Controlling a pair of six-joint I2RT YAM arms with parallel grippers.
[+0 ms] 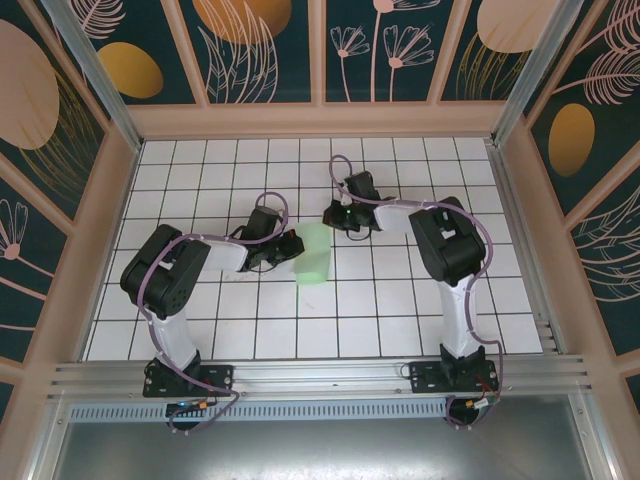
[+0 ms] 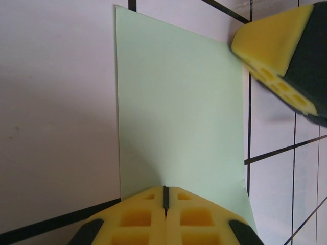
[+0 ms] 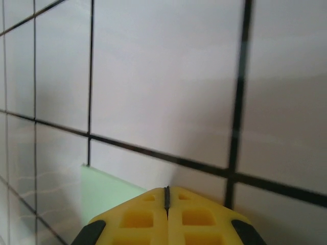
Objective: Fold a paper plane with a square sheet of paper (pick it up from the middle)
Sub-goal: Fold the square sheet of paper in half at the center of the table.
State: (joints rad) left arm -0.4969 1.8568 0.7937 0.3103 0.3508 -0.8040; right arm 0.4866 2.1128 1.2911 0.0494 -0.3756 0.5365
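Left wrist: paper sheet (image 2: 179, 112) lies long-axis up-frame from left gripper (image 2: 165, 190), jaws pressed together at its near edge; right gripper (image 2: 273, 48), also closed, at upper-right corner.

2 arms, left arm (image 1: 172, 300) & right arm (image 1: 452, 255): black joint housings, white links, black base plates (image 1: 185, 378), purple cables (image 1: 487, 245) looped alongside. On left gripper (image 2: 165, 190) & right gripper (image 3: 167, 190): yellow fingers (image 2: 196, 204) w/ square cut-outs, black backs.

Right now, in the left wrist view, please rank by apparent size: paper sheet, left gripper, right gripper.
1. The sheet of paper, largest.
2. The left gripper and right gripper look about alike; both are cut off and near the camera, so unranked.
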